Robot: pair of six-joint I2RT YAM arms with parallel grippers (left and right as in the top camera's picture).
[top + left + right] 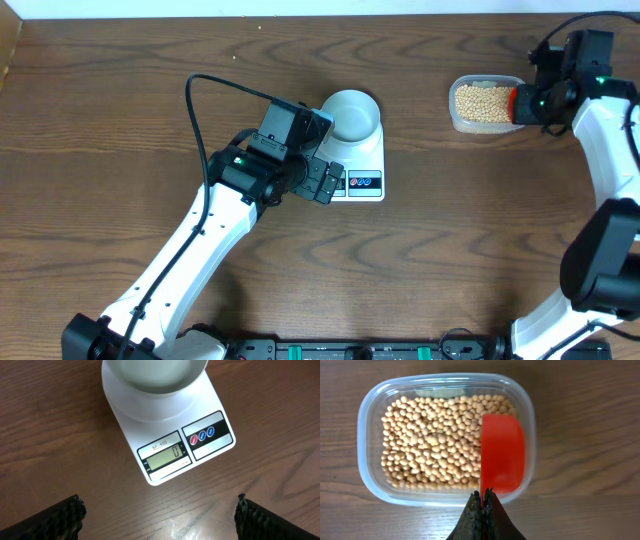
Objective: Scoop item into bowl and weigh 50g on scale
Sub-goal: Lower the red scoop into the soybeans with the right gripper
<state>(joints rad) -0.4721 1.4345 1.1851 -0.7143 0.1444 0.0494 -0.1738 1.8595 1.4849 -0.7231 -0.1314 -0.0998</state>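
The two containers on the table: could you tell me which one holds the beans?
The clear plastic tub on the right, filled with beans; the pale bowl on the scale is empty.

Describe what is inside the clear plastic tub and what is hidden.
Tan beans fill the tub, with a red scoop, held by the right gripper, over their right side. Whatever lies beneath the scoop is covered.

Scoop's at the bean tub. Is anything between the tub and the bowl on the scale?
Nothing visible does. The table between the tub and the bowl is bare wood. The open left gripper hangs at the scale's front left, away from the tub's side, off that path.
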